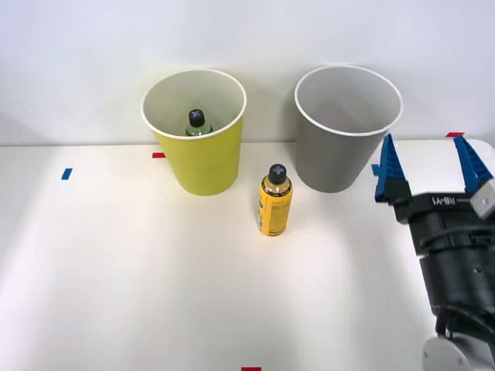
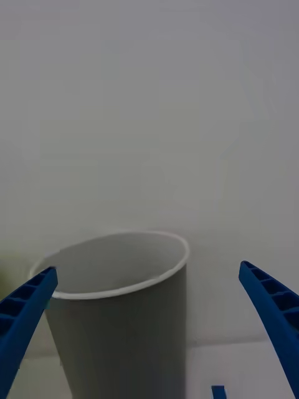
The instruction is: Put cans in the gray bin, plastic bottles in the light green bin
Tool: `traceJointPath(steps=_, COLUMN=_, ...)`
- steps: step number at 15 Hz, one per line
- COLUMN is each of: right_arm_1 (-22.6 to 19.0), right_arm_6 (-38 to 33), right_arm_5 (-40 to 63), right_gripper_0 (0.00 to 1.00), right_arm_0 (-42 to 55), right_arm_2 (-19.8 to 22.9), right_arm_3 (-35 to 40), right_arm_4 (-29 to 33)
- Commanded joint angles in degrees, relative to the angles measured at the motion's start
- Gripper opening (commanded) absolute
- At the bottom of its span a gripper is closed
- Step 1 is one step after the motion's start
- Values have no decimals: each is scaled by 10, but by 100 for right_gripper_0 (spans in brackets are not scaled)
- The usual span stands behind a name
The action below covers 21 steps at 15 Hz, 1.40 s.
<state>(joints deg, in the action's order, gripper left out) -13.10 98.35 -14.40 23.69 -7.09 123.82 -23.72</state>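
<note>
Front view: right claw [image 1: 430,166] released, empty (beside gray bin [image 1: 347,131]); next likely grabbing yellow bottle [image 1: 275,201] off surface [image 1: 116,270].

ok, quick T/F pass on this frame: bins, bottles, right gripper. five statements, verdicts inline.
1. A green bottle with a black cap sits inside the light green bin. True.
2. The yellow bottle lies on its side on the table. False: it stands upright, in front of the gap between the two bins.
3. The right gripper is open and holds nothing. True.
4. The gray bin stands to the left of the light green bin in the front view. False: it stands to its right.
5. The right gripper is clamped on the gray bin's rim. False: its blue fingers are spread apart, clear of the bin, as the wrist view shows.
</note>
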Motion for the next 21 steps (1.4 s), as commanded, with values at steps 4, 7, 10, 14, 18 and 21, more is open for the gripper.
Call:
traceJointPath(steps=4, right_arm_1=-35, right_arm_6=-5, right_arm_5=-19, right_gripper_0=100, right_arm_0=94, right_arm_2=-10, right_arm_3=-1, right_arm_4=24)
traceJointPath(steps=7, right_arm_1=-26, right_arm_6=-5, right_arm_5=-19, right_gripper_0=100, right_arm_0=138, right_arm_2=-11, right_arm_3=-1, right_arm_4=46)
traceJointPath(steps=10, right_arm_1=-21, right_arm_6=-2, right_arm_5=-19, right_gripper_0=100, right_arm_0=189, right_arm_2=-20, right_arm_3=-1, right_arm_4=63)
traceJointPath(steps=14, right_arm_1=-19, right_arm_6=0, right_arm_5=-17, right_gripper_0=100, right_arm_0=190, right_arm_2=-21, right_arm_3=-28, right_arm_4=69)
traceJointPath(steps=18, right_arm_1=9, right_arm_6=-25, right_arm_5=-19, right_gripper_0=100, right_arm_0=137, right_arm_2=-16, right_arm_3=-90, right_arm_4=126)
traceJointPath(steps=21, right_arm_1=42, right_arm_6=-134, right_arm_5=-19, right_gripper_0=100, right_arm_0=137, right_arm_2=-9, right_arm_3=-93, right_arm_4=216)
